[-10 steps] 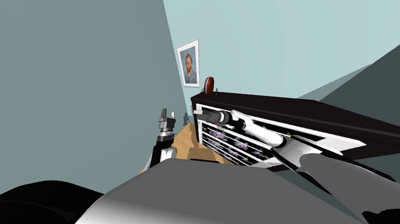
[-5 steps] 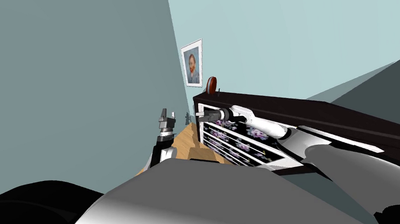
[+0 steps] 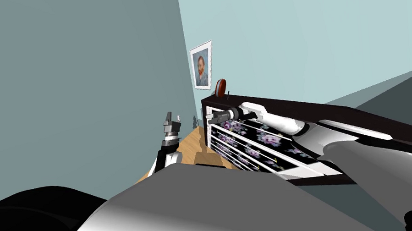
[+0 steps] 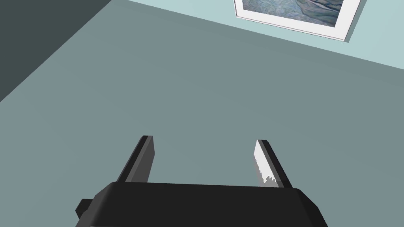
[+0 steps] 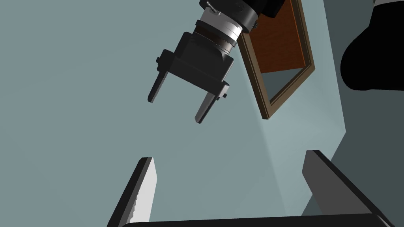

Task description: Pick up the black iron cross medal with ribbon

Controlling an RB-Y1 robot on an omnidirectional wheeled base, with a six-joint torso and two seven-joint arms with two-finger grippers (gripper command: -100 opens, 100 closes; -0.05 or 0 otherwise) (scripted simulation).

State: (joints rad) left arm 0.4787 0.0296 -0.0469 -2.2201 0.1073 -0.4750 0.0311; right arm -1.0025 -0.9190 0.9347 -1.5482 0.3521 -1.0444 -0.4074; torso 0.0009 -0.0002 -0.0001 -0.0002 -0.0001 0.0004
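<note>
A small dark object (image 3: 227, 93), too small to make out, stands on the far end of the dark dresser top (image 3: 291, 105), beside a red-brown round object (image 3: 219, 87). My right gripper (image 3: 209, 118) hovers at the dresser's far front corner, just below the top edge and below that object. In the right wrist view its fingers (image 5: 146, 186) stand wide apart with nothing between them, facing a grey-blue wall. My left gripper (image 3: 173, 119) is raised to the left of the dresser, open; it also appears as the left gripper (image 5: 179, 106) in the right wrist view.
The dresser front (image 3: 253, 145) has white-edged drawers with a purple flower pattern. A framed portrait (image 3: 202, 69) hangs on the wall behind. A wooden floor strip (image 3: 189, 145) runs between wall and dresser. A brown frame (image 5: 280, 59) lies beyond the left gripper.
My head view has shifted, sliding the dresser and portrait slightly right. My right arm has risen from in front of the top drawer to the dresser's top edge. The left arm is unmoved.
</note>
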